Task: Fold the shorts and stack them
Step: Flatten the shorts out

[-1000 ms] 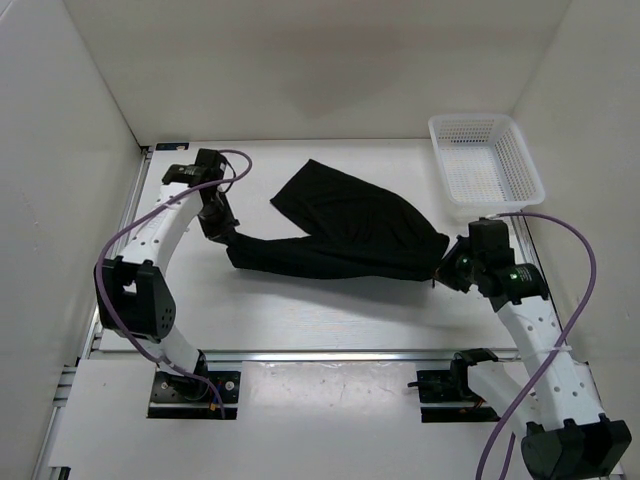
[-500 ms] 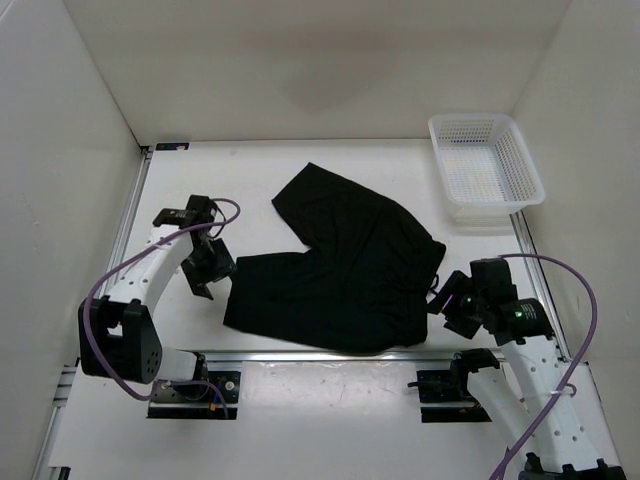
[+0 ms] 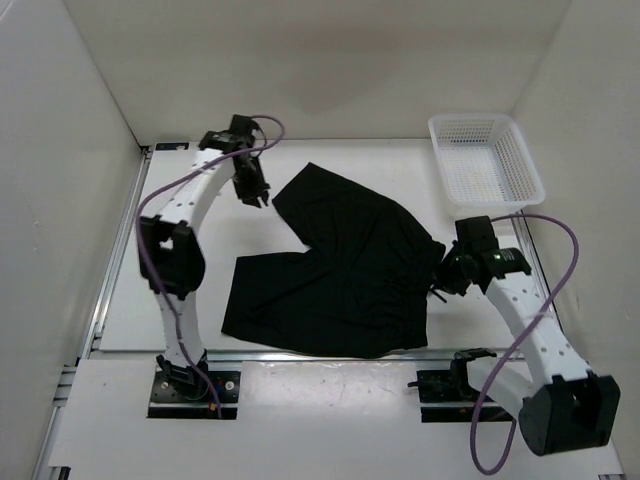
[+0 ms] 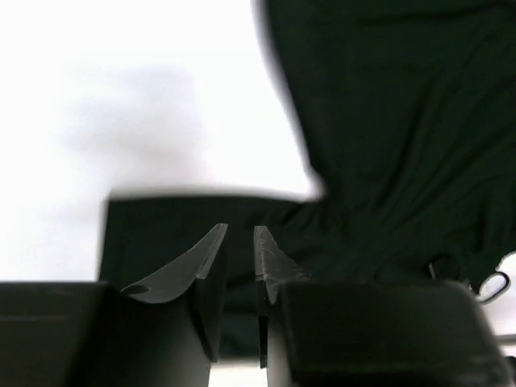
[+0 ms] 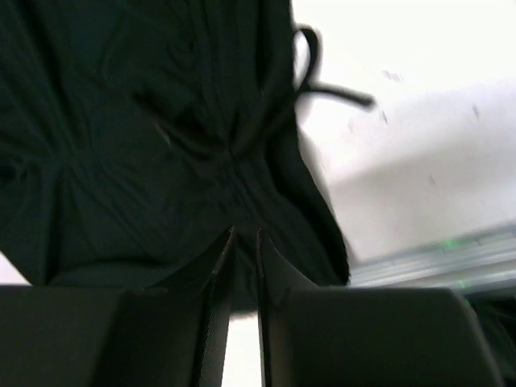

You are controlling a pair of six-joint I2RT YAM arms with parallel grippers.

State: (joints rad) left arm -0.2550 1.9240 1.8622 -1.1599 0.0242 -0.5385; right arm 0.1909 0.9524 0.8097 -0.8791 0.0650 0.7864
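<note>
- Top external view: the left pincer [image 3: 252, 190] has swung from the near-left hem up to the far leg tip of the shorts [image 3: 340, 270]. Its jaws are almost together, gripping nothing.
- Lifted a second ago, the shorts now lie spread on the worktop [image 3: 215, 230], unfolded. The flattening looks done, and the first fold likely comes next.
- The right pincer [image 3: 447, 275] has shifted back beside the waistband, near the drawstring [image 5: 322, 85]. Its jaws are nearly closed and seemingly empty.

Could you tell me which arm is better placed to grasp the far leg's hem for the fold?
Left. The left gripper hovers just beside the far leg hem of the shorts, while the right gripper sits across the garment at the waistband, by the drawstring.
</note>
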